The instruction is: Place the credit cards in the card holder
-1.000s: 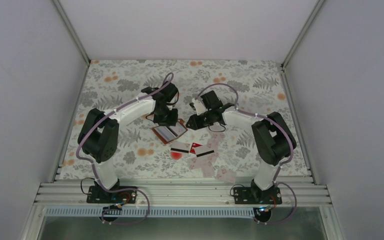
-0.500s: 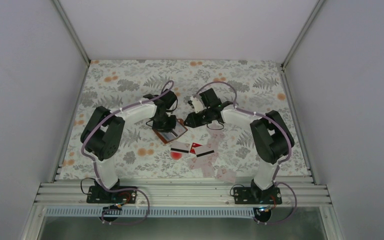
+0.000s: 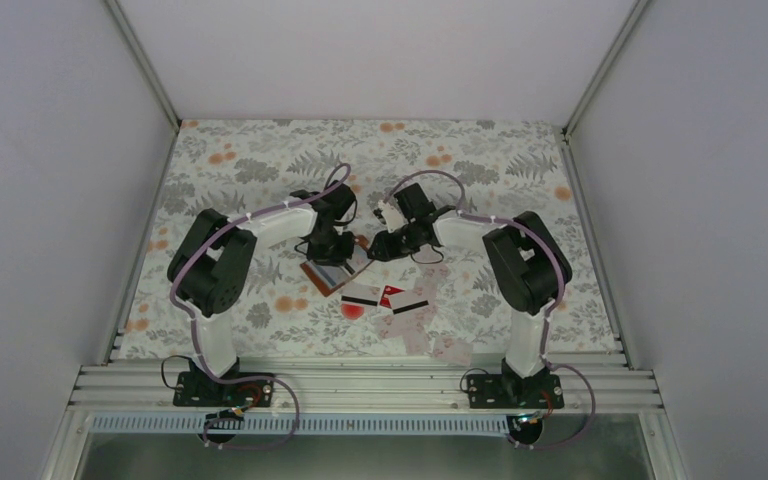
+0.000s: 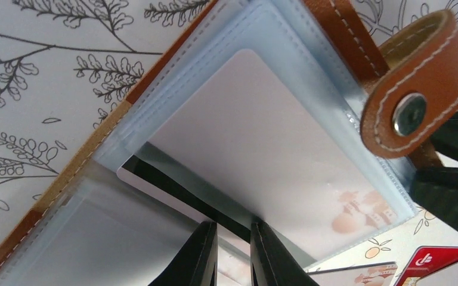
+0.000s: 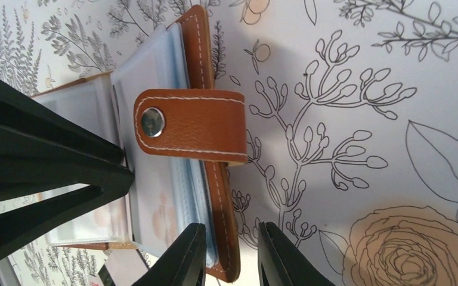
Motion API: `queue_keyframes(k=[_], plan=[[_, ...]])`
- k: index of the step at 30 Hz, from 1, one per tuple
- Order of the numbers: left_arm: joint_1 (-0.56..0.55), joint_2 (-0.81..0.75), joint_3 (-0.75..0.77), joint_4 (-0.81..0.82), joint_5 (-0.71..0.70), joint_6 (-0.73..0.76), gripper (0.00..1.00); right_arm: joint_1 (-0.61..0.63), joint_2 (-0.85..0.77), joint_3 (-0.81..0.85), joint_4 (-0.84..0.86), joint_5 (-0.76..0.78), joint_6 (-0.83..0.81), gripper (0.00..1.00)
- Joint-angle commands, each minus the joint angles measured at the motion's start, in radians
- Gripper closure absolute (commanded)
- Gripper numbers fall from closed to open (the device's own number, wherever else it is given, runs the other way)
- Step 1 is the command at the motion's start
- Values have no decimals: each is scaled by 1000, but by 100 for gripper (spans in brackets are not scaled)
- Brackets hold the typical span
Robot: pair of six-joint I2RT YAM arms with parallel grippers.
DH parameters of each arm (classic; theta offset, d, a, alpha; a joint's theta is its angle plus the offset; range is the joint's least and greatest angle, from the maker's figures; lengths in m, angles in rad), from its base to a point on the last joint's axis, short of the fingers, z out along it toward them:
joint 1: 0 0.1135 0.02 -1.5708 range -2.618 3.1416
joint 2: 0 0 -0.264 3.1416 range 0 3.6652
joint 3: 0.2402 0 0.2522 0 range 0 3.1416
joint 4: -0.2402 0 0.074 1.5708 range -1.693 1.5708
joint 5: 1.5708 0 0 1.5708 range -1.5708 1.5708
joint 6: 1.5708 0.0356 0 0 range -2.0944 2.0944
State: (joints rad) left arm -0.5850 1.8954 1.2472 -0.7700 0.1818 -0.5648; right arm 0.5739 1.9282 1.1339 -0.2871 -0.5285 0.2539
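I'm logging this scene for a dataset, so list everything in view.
card holder: one, brown, open, table centre
pocketed card: one, pale, in a clear sleeve
black stripe: one, on the pocketed card's uncovered end
loose cards: several, pale plus one red, just near-side of the holder
red spot: one, beside the loose cards
tablecloth: one, floral, covering the table
left gripper: one, black, over the holder
right gripper: one, black, straddling the holder's brown edge

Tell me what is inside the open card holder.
Inside the card holder, one pale card lies mostly in a clear pocket. Its black-striped end still sticks out; the pocket covers the rest.
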Motion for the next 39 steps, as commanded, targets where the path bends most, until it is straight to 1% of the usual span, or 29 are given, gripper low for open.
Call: queue_keyframes(k=[1,7,10,14,18,30,35,39], plan=[[-1,16,-17,58,-24,18,83,9,28,-13,37,-19,7,77],[0,-6,-12,172,4,74,83,15,13,-91,69,-48,24,78],[0,4,9,185,18,94,83,16,-7,-108,65,-42,27,78],[-2,-3,11,179,27,90,83,15,-29,-104,33,-17,17,78],[-2,-55,3,161,12,85,83,9,-44,-76,-17,23,6,78],[1,-136,92,44,-26,74,83,-9,-145,-60,-110,84,-16,77],[0,-168,64,17,-59,66,83,-8,-194,-45,-133,79,-16,74],[0,-195,13,4,-103,61,83,-9,-219,-39,-137,55,-7,73]])
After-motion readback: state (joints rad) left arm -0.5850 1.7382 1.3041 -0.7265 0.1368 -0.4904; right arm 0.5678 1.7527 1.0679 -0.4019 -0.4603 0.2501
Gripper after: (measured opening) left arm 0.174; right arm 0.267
